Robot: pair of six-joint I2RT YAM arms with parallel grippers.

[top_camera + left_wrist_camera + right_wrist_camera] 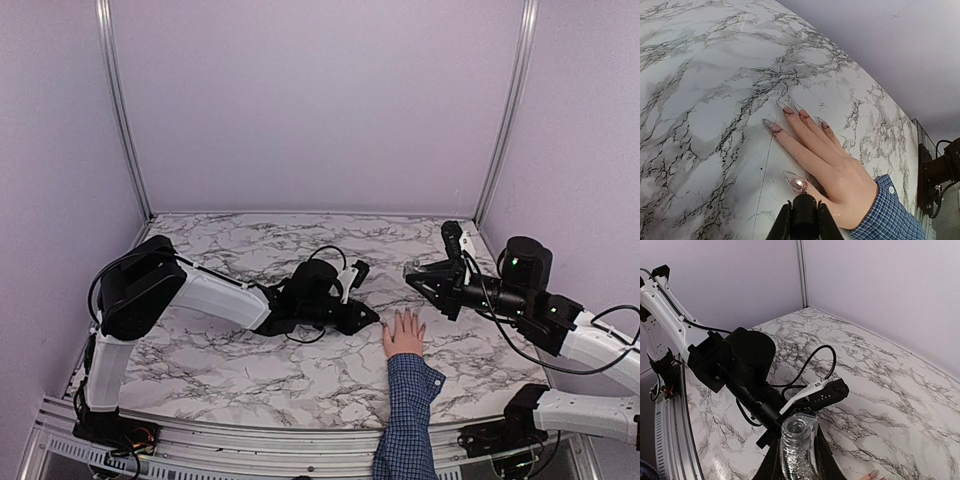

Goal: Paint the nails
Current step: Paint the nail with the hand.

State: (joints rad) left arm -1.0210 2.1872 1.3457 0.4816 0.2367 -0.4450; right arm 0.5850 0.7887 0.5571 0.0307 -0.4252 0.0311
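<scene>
A pale hand (405, 335) with a blue checked sleeve (408, 405) lies flat on the marble table, fingers spread. In the left wrist view its long clear nails show; the thumb nail (795, 182) carries pink glitter polish, and the index nail (769, 123) and middle nail (785, 108) have dark marks at their base. My left gripper (804, 222) is shut on a black brush cap (804, 204), whose tip is at the thumb nail; it also shows in the top view (367, 318). My right gripper (799, 462) is shut on an open clear glitter bottle (798, 437), held above the table (418, 275).
The marble table (250, 350) is walled by lilac panels at the back and sides. The left arm (745, 365) with its cable lies ahead of the right gripper. A metal rail (250, 440) runs along the near edge.
</scene>
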